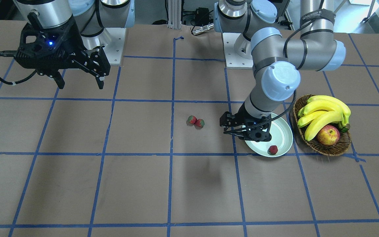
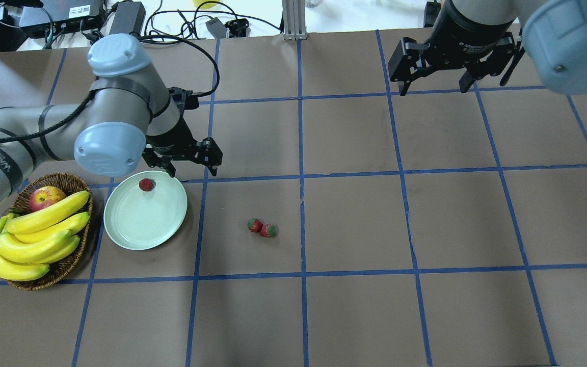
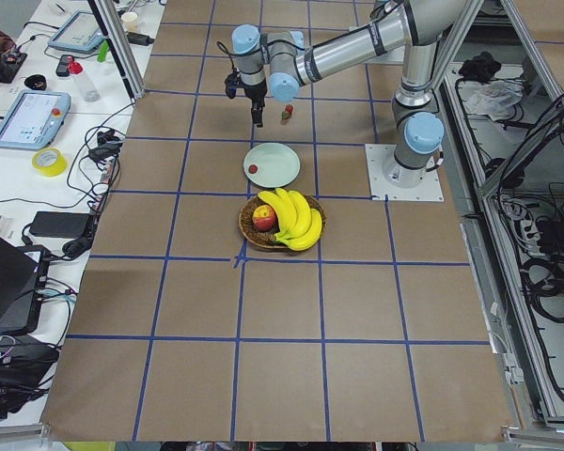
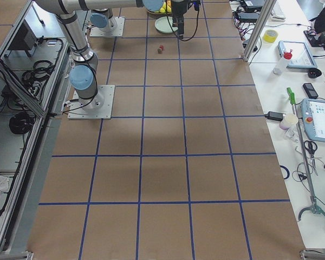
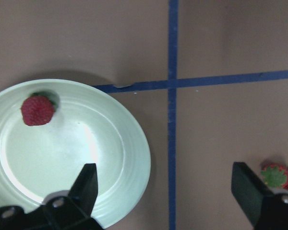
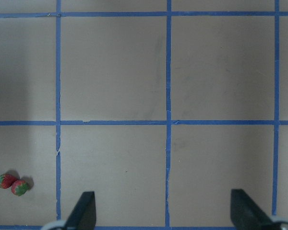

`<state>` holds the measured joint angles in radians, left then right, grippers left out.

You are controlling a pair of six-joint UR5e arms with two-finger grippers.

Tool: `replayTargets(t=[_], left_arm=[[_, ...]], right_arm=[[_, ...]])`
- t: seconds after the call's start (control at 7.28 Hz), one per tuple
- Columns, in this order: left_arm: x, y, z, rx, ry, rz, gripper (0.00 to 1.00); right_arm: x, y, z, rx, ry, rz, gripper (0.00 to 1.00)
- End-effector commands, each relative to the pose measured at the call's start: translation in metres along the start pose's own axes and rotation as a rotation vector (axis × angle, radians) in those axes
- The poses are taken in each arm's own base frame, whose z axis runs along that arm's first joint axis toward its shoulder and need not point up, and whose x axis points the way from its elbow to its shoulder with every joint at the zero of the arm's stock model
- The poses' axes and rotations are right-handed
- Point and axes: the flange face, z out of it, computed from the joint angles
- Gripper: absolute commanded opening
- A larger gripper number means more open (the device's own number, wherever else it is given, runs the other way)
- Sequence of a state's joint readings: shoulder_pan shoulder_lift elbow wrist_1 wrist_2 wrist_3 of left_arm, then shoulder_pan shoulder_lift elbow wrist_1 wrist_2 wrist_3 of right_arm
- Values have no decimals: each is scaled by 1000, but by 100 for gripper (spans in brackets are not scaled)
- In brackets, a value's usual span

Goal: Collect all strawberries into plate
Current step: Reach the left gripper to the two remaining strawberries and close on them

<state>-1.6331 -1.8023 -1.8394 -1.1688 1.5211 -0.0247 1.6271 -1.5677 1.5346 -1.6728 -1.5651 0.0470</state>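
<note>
Overhead exterior view: one strawberry (image 2: 145, 184) lies in the plate (image 2: 140, 232), at its far rim. The plate sits toward the left end of the table (image 2: 354, 219). Two loose strawberries (image 2: 256, 225) touch each other near the table's middle, well apart from the plate. Left gripper (image 2: 191, 171) hangs over the plate's far edge, jaws spread, nothing held (wrist view agrees). Right gripper (image 2: 433, 89) is high over the right half, likewise spread and empty. Judgement: one of three delivered; the reach for the second is in hand. Next move calls for centring over one of the pair without knocking its neighbour.
</note>
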Motion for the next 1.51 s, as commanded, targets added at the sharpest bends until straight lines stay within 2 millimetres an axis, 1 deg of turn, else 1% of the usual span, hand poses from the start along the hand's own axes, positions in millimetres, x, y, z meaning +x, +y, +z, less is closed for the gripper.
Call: replayTargets(t=[0.0, 0.27, 0.55, 0.69, 0.82, 0.96, 1.37], left_arm=[[68, 16, 22, 23, -1, 60, 100], [87, 30, 48, 5, 58, 102, 100], [90, 40, 90, 37, 62, 129, 100], [92, 46, 101, 24, 60, 137, 100], [96, 53, 112, 1, 56, 148, 100], [98, 56, 118, -12, 47, 170, 100], [99, 59, 122, -29, 43, 184, 100]], right_arm=[[0, -2, 3, 0, -2, 2, 100], [1, -2, 3, -1, 6, 8, 100], [0, -3, 1, 3, 2, 11, 100], [0, -4, 1, 5, 2, 11, 100], [-1, -5, -4, 15, 3, 12, 100], [0, -6, -7, 19, 5, 14, 100], [0, -6, -8, 18, 0, 9, 100]])
